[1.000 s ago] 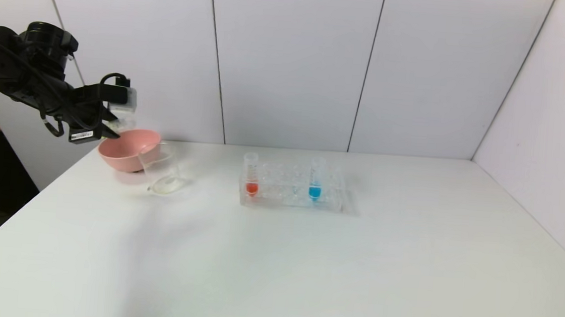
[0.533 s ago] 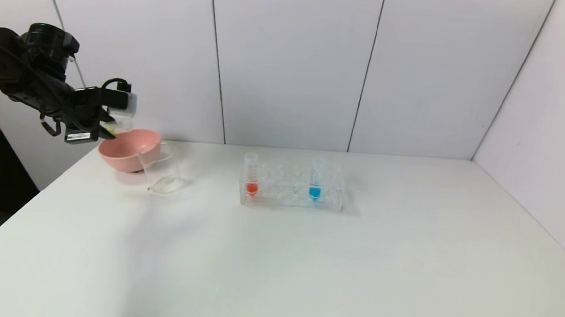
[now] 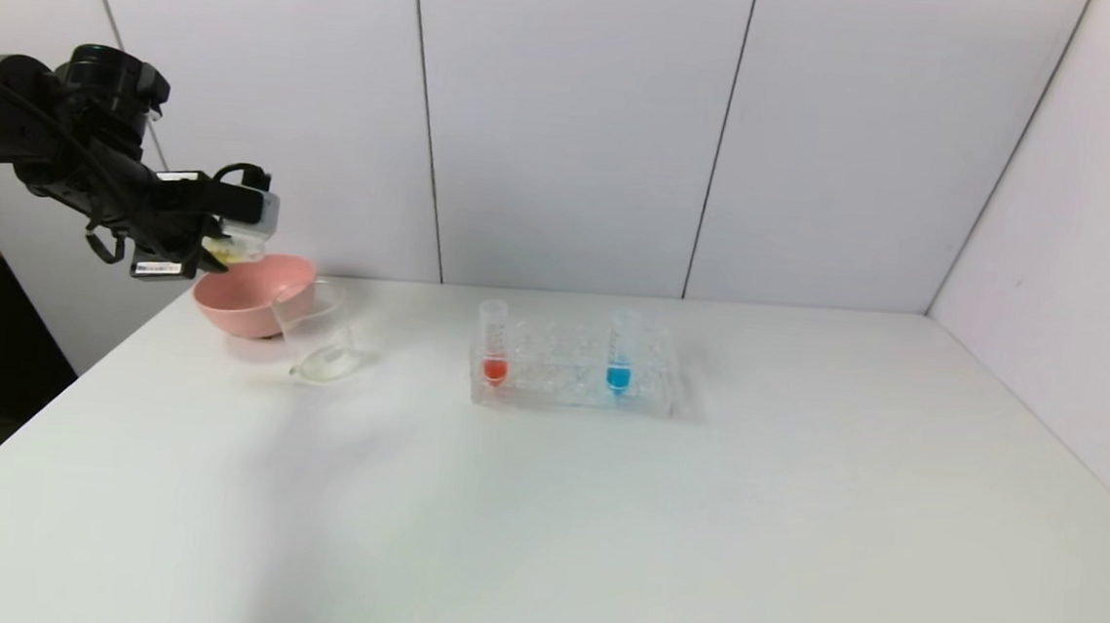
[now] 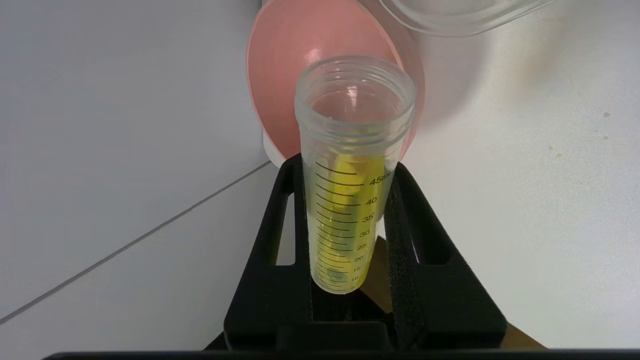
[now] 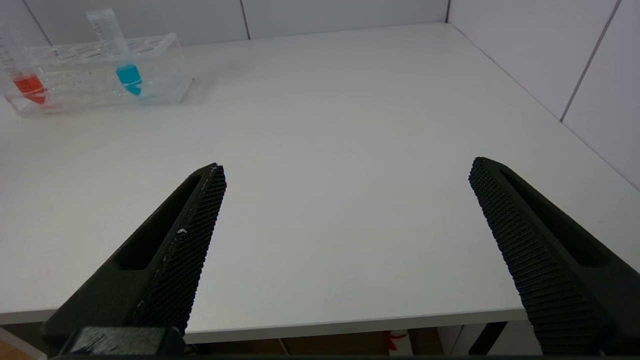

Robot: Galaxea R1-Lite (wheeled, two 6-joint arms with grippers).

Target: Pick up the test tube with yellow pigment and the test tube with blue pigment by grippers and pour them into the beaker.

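Observation:
My left gripper (image 3: 240, 229) is shut on the test tube with yellow pigment (image 3: 233, 249) and holds it tipped nearly level above the pink bowl's far left rim. In the left wrist view the gripper (image 4: 346, 167) clamps the tube (image 4: 350, 200), its open mouth over the bowl; yellow liquid lies along the tube wall. The beaker (image 3: 317, 339) stands right of the bowl; its rim shows in the left wrist view (image 4: 460, 17). The test tube with blue pigment (image 3: 620, 353) stands in the clear rack (image 3: 574, 391). My right gripper (image 5: 347, 167) is open and empty above the table's near edge.
The pink bowl (image 3: 248, 295) touches the beaker's left side and also shows in the left wrist view (image 4: 295, 65). A tube with orange-red liquid (image 3: 494, 346) stands at the rack's left end. The right wrist view shows the rack (image 5: 90, 82) and blue tube (image 5: 124, 60) far off.
My left gripper has shifted a little to the right and the yellow tube has tipped further toward level over the bowl. Rack, beaker and bowl have not moved.

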